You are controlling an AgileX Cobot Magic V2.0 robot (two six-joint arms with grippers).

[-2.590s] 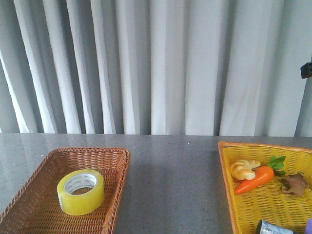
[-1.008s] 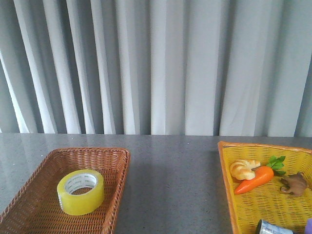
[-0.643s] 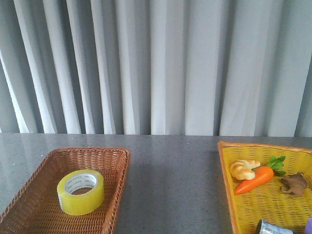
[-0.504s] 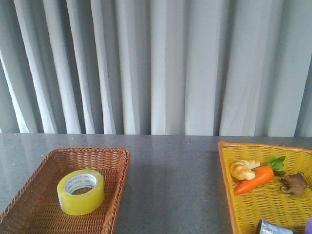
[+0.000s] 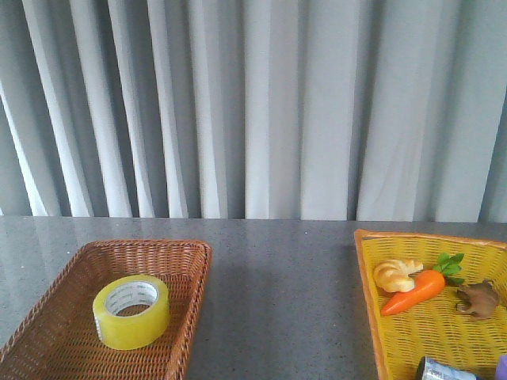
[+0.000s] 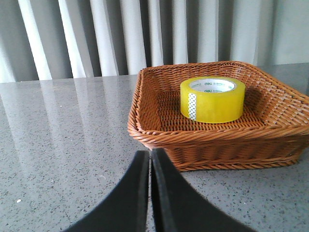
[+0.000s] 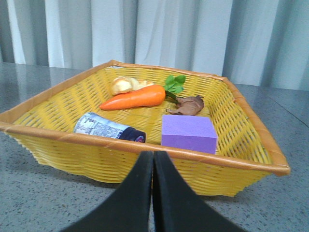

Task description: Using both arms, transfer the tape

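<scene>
The tape [image 5: 131, 311], a wide yellow roll with a white printed core, lies flat inside a brown wicker basket [image 5: 182, 273] at the table's left. In the left wrist view the tape [image 6: 212, 99] sits in that basket [image 6: 154, 133], beyond my left gripper [image 6: 149, 155], which is shut with nothing between its fingers, just short of the basket's near rim. My right gripper [image 7: 153, 155] is shut and empty too, low over the table in front of a yellow basket [image 7: 63, 137]. Neither arm shows in the front view.
The yellow basket [image 5: 366, 269] at the right holds a carrot [image 5: 413, 291], a croissant [image 5: 396, 274], a brown figure [image 5: 478, 299], a silvery-blue cylinder [image 7: 108, 128] and a purple block [image 7: 189, 134]. Grey speckled tabletop [image 5: 277, 293] lies between the baskets. Pale curtains [image 5: 253, 103] hang behind.
A dark object at the upper right edge of the earliest front view has gone. Tape and baskets have not moved.
</scene>
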